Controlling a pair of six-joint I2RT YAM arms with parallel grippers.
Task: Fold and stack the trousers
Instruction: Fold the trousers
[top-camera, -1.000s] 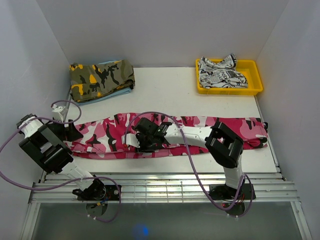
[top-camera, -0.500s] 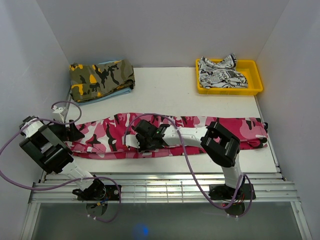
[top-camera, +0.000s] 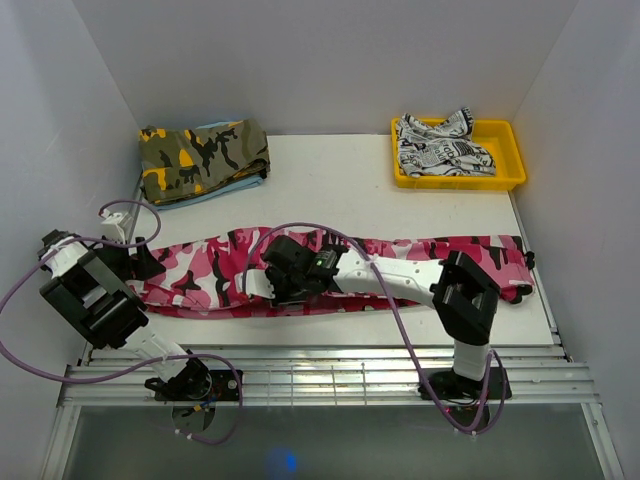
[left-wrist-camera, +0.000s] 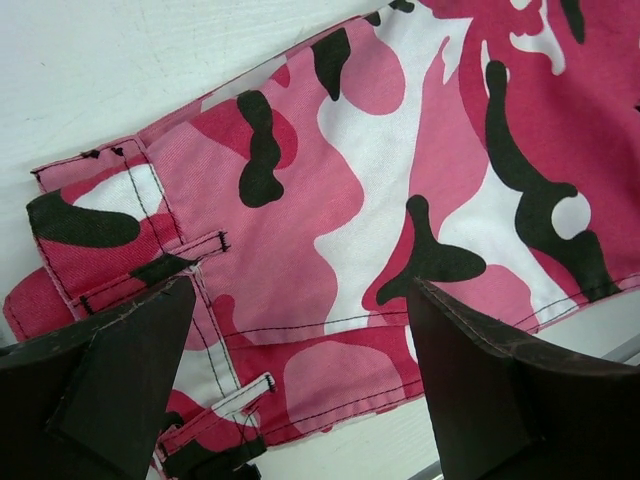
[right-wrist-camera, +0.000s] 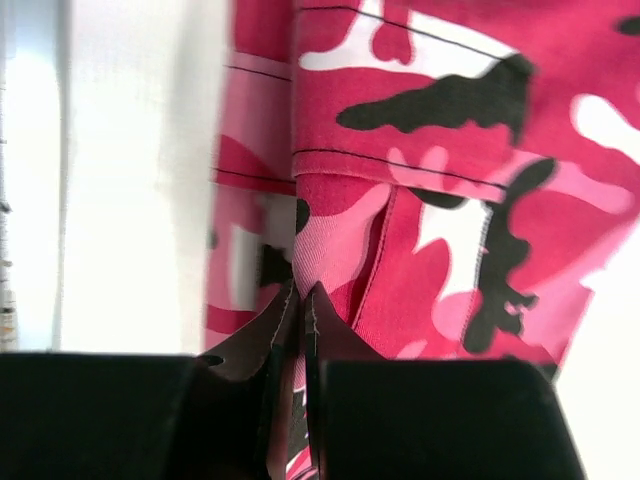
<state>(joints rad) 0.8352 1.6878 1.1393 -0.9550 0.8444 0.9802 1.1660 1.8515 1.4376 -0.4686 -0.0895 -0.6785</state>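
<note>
With the pink camouflage trousers (top-camera: 205, 270) stretched lengthwise along the near side of the desk (top-camera: 340, 190), the right pincer (right-wrist-camera: 300, 305), clamped on a cloth ridge near mid-length, should lift low and evenly while the wide-open left pincer (left-wrist-camera: 300, 330) hovers over the waistband.

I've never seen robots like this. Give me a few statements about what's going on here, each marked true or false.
1. The trousers lie lengthwise across the table. True.
2. The right end effector is open. False: it is shut, pinching a fold of the trousers.
3. The left end effector is open over the trousers. True.
4. The yellow tray is empty. False: it holds a white printed garment.
</note>
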